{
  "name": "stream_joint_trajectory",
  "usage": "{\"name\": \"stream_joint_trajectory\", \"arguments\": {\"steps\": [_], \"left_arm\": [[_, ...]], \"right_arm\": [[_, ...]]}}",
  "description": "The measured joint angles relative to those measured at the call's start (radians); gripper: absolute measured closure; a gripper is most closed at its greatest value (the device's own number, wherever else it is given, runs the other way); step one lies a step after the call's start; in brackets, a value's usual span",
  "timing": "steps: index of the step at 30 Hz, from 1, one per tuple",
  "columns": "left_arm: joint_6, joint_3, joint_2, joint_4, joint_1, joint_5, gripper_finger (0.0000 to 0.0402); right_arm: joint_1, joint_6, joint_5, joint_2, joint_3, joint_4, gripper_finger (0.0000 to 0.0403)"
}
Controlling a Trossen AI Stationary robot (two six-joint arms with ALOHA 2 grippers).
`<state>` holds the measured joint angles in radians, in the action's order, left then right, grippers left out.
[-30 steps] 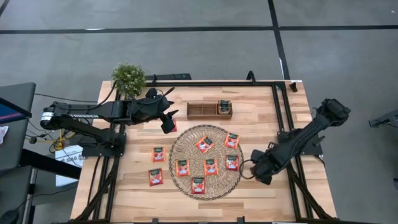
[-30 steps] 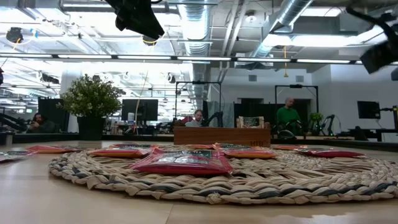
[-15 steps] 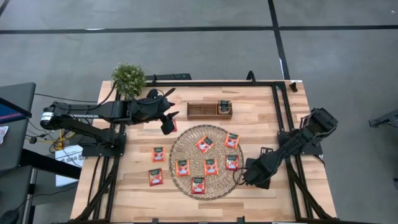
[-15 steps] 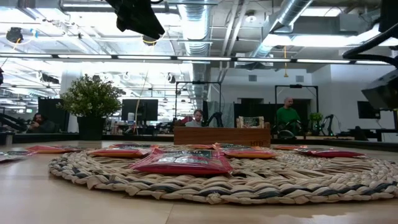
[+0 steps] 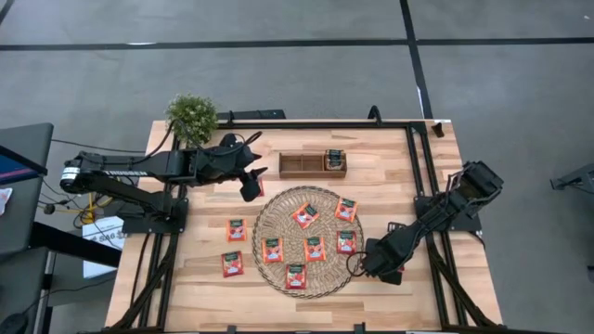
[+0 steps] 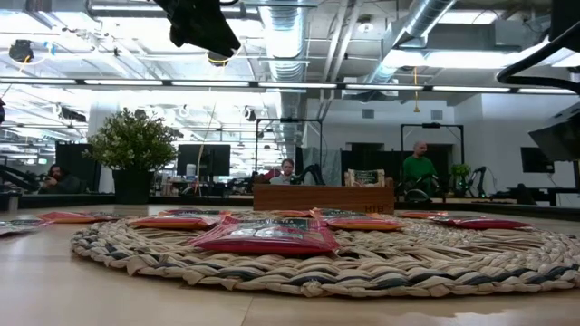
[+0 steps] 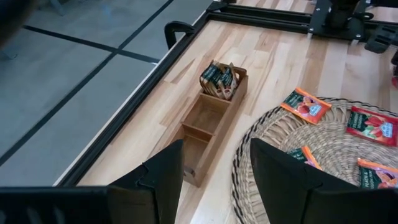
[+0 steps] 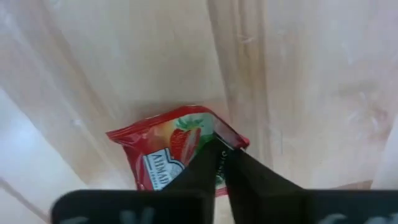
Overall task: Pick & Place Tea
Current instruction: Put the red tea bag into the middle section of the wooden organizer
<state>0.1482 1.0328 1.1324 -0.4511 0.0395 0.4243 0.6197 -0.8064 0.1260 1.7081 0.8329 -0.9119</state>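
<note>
Right tool (image 8: 221, 163) is closed on a red tea sachet (image 8: 168, 152) lying on the tabletop (image 5: 408, 288), beside the mat (image 5: 278, 218). Left tool (image 7: 214, 177) is held open up to the left of the tray (image 7: 208, 124).

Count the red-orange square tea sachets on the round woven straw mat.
6 red-orange sachets: two on the side nearest the brown wooden tray, three across the middle, one at the opposite edge. None seems hidden.
</note>
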Motion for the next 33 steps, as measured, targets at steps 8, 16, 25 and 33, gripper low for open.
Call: {"name": "stream_joint_trajectory", "arguments": {"steps": [8, 16, 25, 33], "left_arm": [[0.0, 0.0, 0.0, 0.0, 0.0, -0.009, 0.0225], [0.0, 0.0, 0.0, 0.0, 0.0, -0.009, 0.0225], [0.029, 0.0, 0.0, 0.001, 0.0, -0.035, 0.0225], [0.07, 0.0, 0.018, 0.099, 0.0, -0.166, 0.0225]], "right_arm": [[0.0, -0.008, -0.01, 0.0, -0.001, 0.0, 0.0393], [-0.037, -0.078, -0.131, -0.079, -0.012, -0.001, 0.0401], [-0.181, -0.144, -0.288, -0.328, -0.01, -0.066, 0.0402], [-0.363, -0.011, -0.346, -0.482, -0.008, 0.155, 0.0402]]}}
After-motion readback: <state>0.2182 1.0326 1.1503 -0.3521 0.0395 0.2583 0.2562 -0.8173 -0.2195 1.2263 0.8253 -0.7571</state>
